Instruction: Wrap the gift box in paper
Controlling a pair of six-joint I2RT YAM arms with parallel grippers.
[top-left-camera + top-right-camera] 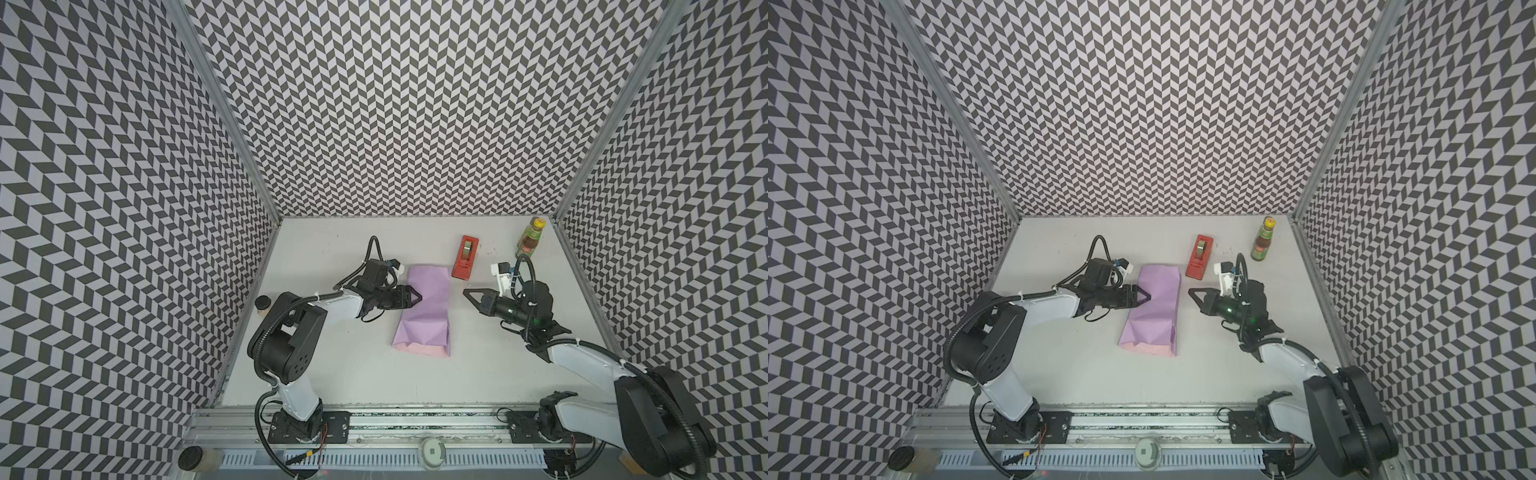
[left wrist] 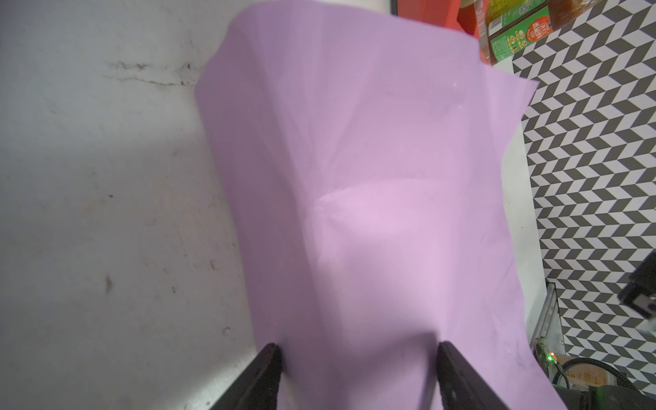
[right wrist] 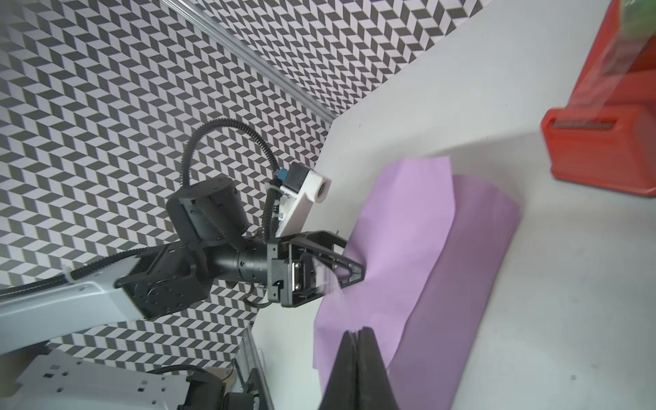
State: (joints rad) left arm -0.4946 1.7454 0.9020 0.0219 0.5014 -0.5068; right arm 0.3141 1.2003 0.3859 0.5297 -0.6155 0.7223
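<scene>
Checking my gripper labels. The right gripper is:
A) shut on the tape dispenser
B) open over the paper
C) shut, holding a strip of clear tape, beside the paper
C: the right gripper has its fingers pressed together on a strip of clear tape, clear of the paper.

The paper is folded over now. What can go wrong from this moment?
1. The paper has a loose-looking top flap. The open left fingers stand spread at its edge, so it may spring open.
2. The box is hidden under the paper, so it might sit off-centre unnoticed.
3. The dispenser stands close to the paper's far corner. The shut right fingers, if they reach there, could nudge the paper.
</scene>
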